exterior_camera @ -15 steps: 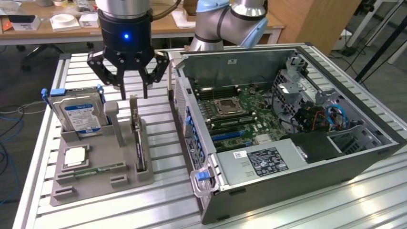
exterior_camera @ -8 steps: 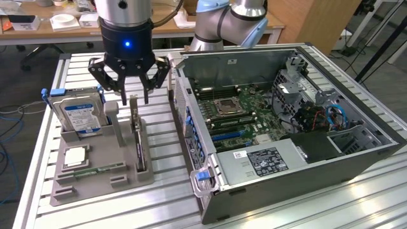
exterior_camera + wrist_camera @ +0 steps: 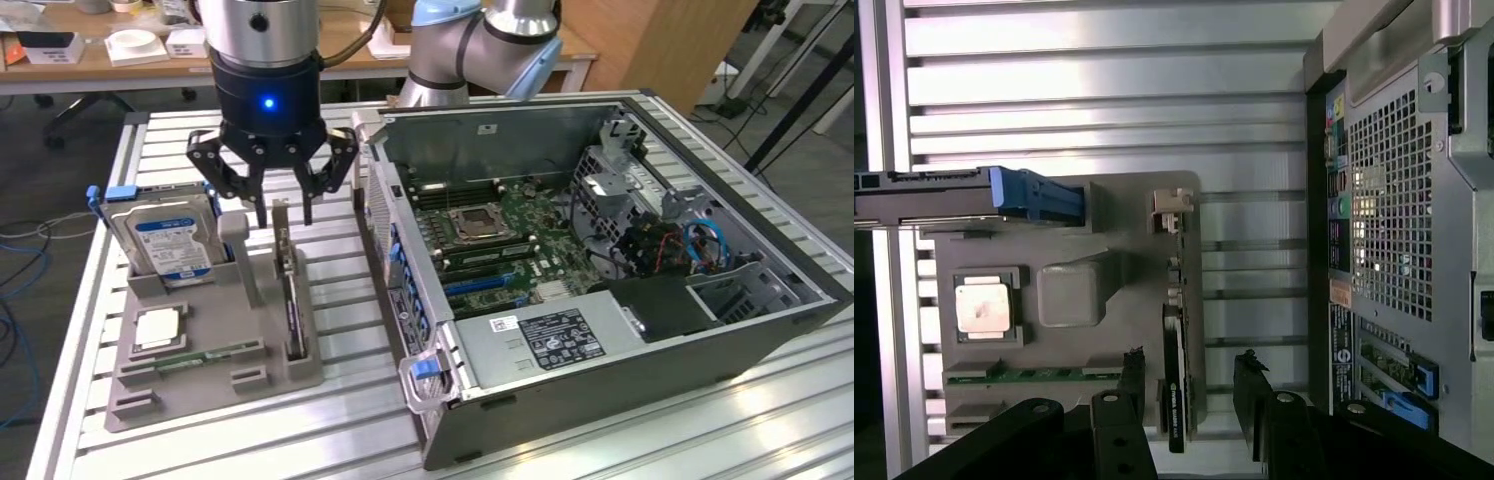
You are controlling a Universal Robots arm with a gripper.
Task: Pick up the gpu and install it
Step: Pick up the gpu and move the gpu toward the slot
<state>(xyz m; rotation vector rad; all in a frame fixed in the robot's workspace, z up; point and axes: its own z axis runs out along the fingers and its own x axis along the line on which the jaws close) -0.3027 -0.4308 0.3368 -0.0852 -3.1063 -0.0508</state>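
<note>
Far on the exterior view's left, the hard drive (image 3: pixel 163 238) stands upright in its slot on the grey holder (image 3: pixel 200 385). A processor chip (image 3: pixel 158 328) lies flat and a green memory stick (image 3: pixel 214 355) stands on its long edge in front of it.

Now the action: the gripper (image 3: pixel 278 208) hangs directly over the gpu (image 3: pixel 291 300). The card stands on edge in the holder's long slot, untouched and not yet lifted. The jaws are spread wide, and in the wrist view one fingertip (image 3: pixel 1132 362) sits to either side of the thin dark card with daylight between, so nothing is held.

I'd call this the approach for the pick, the very start of the job. A clean grasp looks to call for the jaws coming down square over that narrow top edge and closing evenly, so the card doesn't tip in its slot.

Across on the exterior view's right, the computer case (image 3: pixel 601 400) lies open on the slatted surface (image 3: pixel 747 430). Its motherboard (image 3: pixel 507 250) is exposed and the blue expansion slots (image 3: pixel 481 285) look unoccupied.
</note>
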